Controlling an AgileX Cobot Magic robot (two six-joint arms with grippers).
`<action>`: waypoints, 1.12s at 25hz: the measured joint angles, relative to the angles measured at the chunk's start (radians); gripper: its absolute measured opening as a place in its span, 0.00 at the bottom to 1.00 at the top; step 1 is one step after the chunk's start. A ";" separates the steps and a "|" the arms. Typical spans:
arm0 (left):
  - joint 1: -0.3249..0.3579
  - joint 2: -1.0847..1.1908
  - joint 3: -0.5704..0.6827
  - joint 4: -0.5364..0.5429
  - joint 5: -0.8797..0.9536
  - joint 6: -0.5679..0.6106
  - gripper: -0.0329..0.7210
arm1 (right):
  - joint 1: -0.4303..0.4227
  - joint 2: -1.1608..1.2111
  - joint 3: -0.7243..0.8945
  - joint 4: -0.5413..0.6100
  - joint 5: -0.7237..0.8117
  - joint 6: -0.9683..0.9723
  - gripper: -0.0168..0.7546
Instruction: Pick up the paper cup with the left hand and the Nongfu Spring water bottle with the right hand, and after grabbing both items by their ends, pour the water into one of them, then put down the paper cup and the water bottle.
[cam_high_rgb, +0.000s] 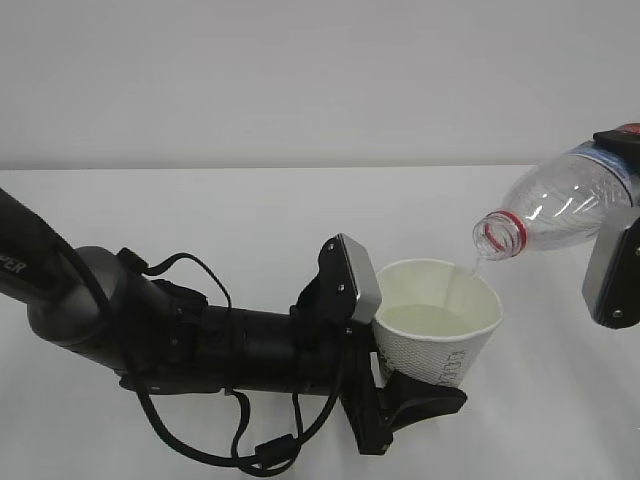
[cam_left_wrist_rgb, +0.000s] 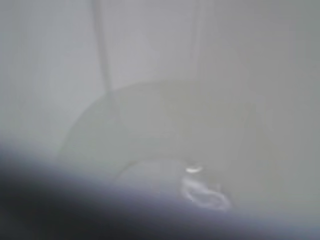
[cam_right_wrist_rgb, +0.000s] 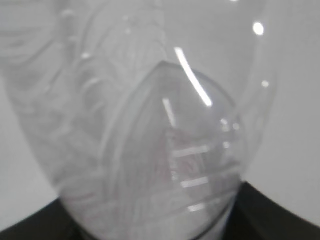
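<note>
1. The left hand (cam_high_rgb: 415, 345) comes in low from the left of the exterior view on a long black arm with looping cables (cam_high_rgb: 200, 440), its forearm lying nearly level just above the white table (cam_high_rgb: 250, 215).
2. Its two fingers are closed around the paper cup (cam_high_rgb: 437, 325): a grey flat plate (cam_high_rgb: 358, 280) presses the cup's wall on the side nearest the arm, and a black finger (cam_high_rgb: 425, 400) cradles the cup from below and in front.
3. The cup stands upright in that grip, mouth open to the top; it is white, tapered, smooth-rimmed, with dark print on its lower side, partly hidden by the finger.
4. The right hand (cam_high_rgb: 615, 235) enters at the right edge of the exterior view, raised above and to the right of the cup, showing a grey flat side panel (cam_high_rgb: 610, 275) and a black upper part.
5. It is clamped on the Nongfu Spring water bottle (cam_high_rgb: 560, 205) at the bottle's far end; the fingertips themselves are in view at the frame edge.
6. The bottle is clear, ribbed plastic, tipped neck-down toward the left hand, its red neck ring (cam_high_rgb: 503, 235) just above the cup's far rim, not touching it.
7. A thin stream of the water (cam_high_rgb: 478, 265) runs from the bottle's mouth down inside the cup, where pale liquid lies in the bottom.
8. The left wrist view is blurred: pale cup interior (cam_left_wrist_rgb: 165, 100) with a small glint on the liquid (cam_left_wrist_rgb: 202, 192).
9. The right wrist view looks along the transparent bottle (cam_right_wrist_rgb: 150, 125), its moulded ridges catching bright highlights.
</note>
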 joint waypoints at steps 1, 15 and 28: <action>0.000 0.000 0.000 0.000 0.000 0.000 0.72 | 0.000 0.000 0.000 0.000 0.000 -0.001 0.55; 0.000 0.000 0.000 0.000 0.000 0.000 0.72 | 0.000 0.000 0.000 0.000 -0.003 -0.005 0.55; 0.000 0.000 0.000 0.000 0.000 0.000 0.72 | 0.000 0.000 0.000 0.000 -0.005 -0.008 0.55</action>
